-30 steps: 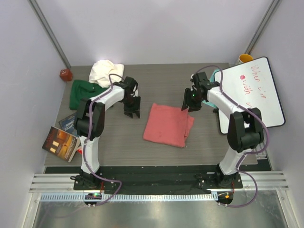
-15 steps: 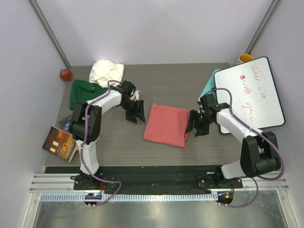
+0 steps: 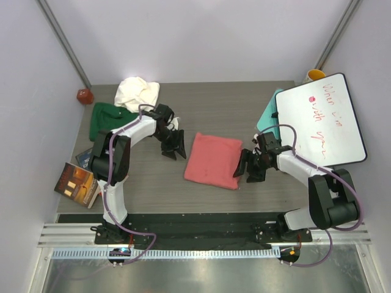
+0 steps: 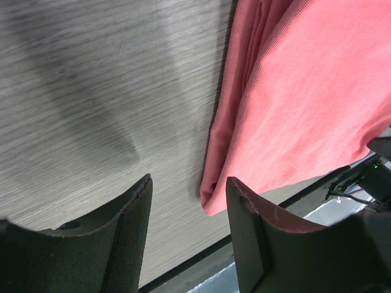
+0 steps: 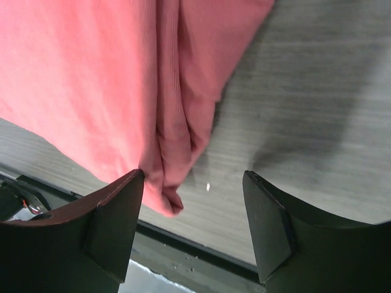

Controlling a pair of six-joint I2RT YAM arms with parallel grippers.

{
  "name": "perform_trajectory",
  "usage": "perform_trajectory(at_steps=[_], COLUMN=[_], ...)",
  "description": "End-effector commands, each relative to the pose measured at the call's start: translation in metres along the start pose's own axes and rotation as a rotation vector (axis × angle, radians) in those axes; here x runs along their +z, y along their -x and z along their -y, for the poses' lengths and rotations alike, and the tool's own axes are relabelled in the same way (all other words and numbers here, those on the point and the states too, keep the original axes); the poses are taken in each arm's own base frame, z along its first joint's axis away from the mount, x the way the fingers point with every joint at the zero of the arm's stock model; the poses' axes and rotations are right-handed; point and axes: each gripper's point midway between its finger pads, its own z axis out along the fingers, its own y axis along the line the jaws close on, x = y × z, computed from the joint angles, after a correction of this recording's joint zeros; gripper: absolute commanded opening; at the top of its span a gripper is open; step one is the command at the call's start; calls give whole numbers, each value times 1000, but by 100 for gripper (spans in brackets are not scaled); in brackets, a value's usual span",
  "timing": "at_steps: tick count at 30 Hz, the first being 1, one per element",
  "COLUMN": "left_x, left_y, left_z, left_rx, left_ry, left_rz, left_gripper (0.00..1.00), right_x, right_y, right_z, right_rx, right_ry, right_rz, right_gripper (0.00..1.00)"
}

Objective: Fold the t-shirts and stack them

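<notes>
The folded salmon-pink t-shirt [image 3: 214, 160] lay flat in the middle of the bench [image 3: 208, 110], with a pincer low at either side. The left pincer [image 3: 173, 146] stood partly open just off its left edge, gripping nothing. The right pincer [image 3: 247, 166] gaped wide at its right edge, likewise empty. The dark green t-shirt [image 3: 107, 119] and cream-white t-shirt [image 3: 137, 91] sat heaped at the far left. Books [image 3: 79, 180] lay at the near-left edge and a whiteboard [image 3: 321, 119] on the right.

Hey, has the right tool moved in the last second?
Yes. The right tool moved nearward along the pink t-shirt's right edge, from its far corner to its near corner.
</notes>
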Motion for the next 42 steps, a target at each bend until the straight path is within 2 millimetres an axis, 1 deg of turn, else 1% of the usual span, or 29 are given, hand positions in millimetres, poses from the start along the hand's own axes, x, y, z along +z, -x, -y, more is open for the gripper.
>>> perform_trajectory(at_steps=[1,5,11,21,22,23,24,26,27,28,29,30,31,32,33,34,35,36,38,39,40,41,42], left_x=[-16,-16,-18,-15,-14,-14,-13,-13,-13,-13,-14,-16,-19,-29,-34,-40,-54,-60,-67,-71,-72,-72,-74], left_y=[4,2,2,4,4,4,3,3,2,2,3,1,0,1,-1,-1,1,1,1,1,1,0,-2], left_z=[7,3,3,2,2,2,1,-1,-2,-3,-5,-7,-10,-8,-16,-18,-15,-23,-29,-32,-33,-35,-37], left_rx=[20,13,10,9,10,11,10,11,11,7,8,2,-13,-11,-16,-24,-16,-24,-48,-54,-61,-81,-88], left_ry=[-11,8,19,21,21,23,24,31,35,41,60,72,93,108,156,179,193,241,282,298,305,315,322], left_rz=[18,0,4,-8,-9,-10,-14,-15,-17,-14,-5,-1,-2,27,47,70,117,134,147,161,167,174,185], left_gripper=[51,49,49,48,47,47,47,47,47,46,46,45,44,44,43,43,43,42,37,36,35,35,34], right_x=[15,26,34,60,62,65,66,71,70,71,76,74,76,77,81,83,85,89,92,86,96,96,88], right_y=[21,26,34,42,47,47,52,60,72,78,81,96,102,108,121,128,135,151,171,196,206,219,246], right_z=[-10,-7,-7,6,3,5,2,2,-5,-9,-9,-18,-20,-24,-28,-31,-34,-43,-52,-67,-65,-68,-82], right_rx=[-37,-35,-19,-7,-10,-6,-8,-3,-10,-10,-2,-8,-11,-14,-11,-7,1,9,20,1,9,10,-1], right_ry=[63,56,71,28,32,29,34,28,38,46,44,52,50,58,62,65,71,88,102,124,114,112,134], right_rz=[62,40,50,5,6,-3,5,12,32,39,26,41,40,46,60,67,76,96,127,180,185,208,262], right_gripper=[72,72,72,72,68,64,55,43,34,26,19,13,10,8,5,4,3,1,1,1,1,1,1])
